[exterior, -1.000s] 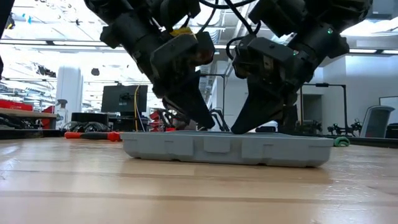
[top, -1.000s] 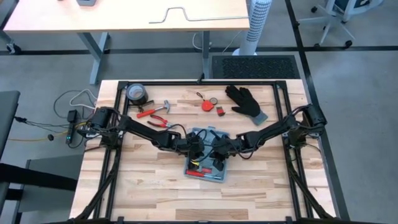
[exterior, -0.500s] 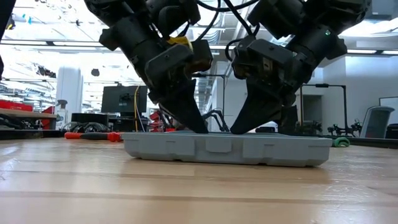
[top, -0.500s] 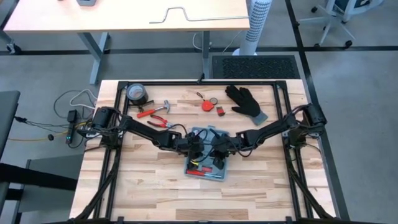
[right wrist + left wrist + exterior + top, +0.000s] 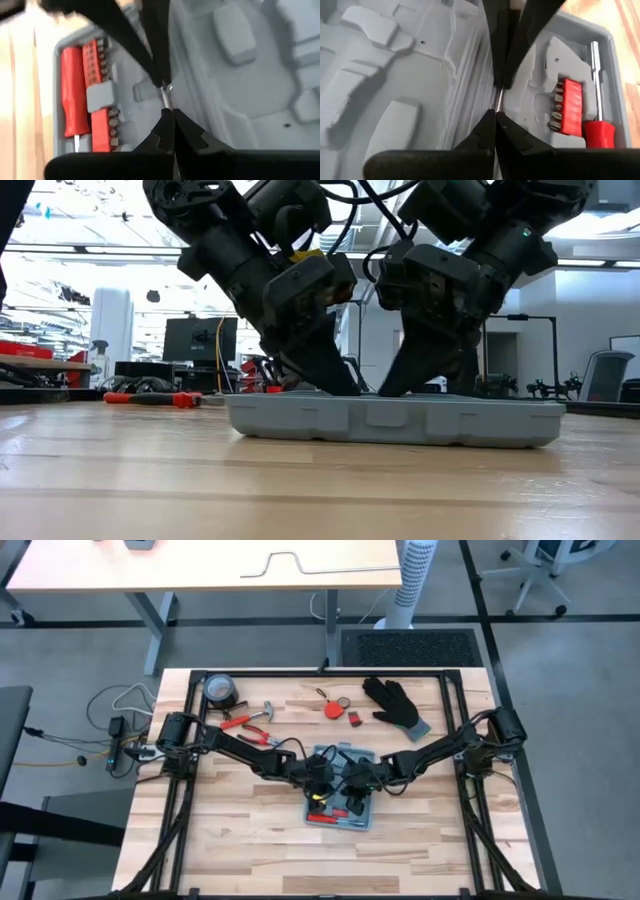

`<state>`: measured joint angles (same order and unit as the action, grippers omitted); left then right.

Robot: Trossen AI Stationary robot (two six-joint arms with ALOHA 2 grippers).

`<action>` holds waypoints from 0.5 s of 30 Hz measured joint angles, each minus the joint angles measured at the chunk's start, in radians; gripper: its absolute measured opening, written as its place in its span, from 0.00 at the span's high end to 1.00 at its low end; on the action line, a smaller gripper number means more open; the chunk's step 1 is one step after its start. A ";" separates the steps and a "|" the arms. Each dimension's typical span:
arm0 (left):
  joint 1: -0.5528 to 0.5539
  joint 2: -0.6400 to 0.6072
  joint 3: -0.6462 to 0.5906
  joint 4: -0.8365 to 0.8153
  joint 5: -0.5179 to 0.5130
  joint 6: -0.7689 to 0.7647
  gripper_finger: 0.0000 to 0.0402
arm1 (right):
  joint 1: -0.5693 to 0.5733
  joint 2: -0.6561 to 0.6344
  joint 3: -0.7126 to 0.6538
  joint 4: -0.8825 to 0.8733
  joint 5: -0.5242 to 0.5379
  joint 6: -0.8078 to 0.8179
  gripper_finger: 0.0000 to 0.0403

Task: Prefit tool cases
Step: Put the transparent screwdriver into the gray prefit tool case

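Now both claws, left gripper (image 5: 495,116) and right gripper (image 5: 168,114), are pinching shut on one thin rod in the case (image 5: 340,802) mid-table, so opposing pulls are risking dragging it.

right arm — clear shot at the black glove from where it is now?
Probably yes. The black glove lies on bare table on the right arm's side, nothing on or against it. The right gripper is down in the tool case nose to nose with the left gripper, so it must lift out first.
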<state>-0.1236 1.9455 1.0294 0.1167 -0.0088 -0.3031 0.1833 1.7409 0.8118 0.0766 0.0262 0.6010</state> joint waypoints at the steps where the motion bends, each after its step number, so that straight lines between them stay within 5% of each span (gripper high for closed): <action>1: 0.002 0.001 0.000 0.008 0.002 0.003 1.00 | 0.005 0.001 0.000 -0.005 0.001 0.000 0.99; 15: 0.006 -0.001 -0.004 0.027 0.005 0.018 1.00 | 0.009 0.056 0.005 -0.031 -0.015 0.039 0.99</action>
<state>-0.1177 1.9445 1.0254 0.1433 -0.0042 -0.2847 0.1920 1.7968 0.8165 0.0453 0.0111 0.6404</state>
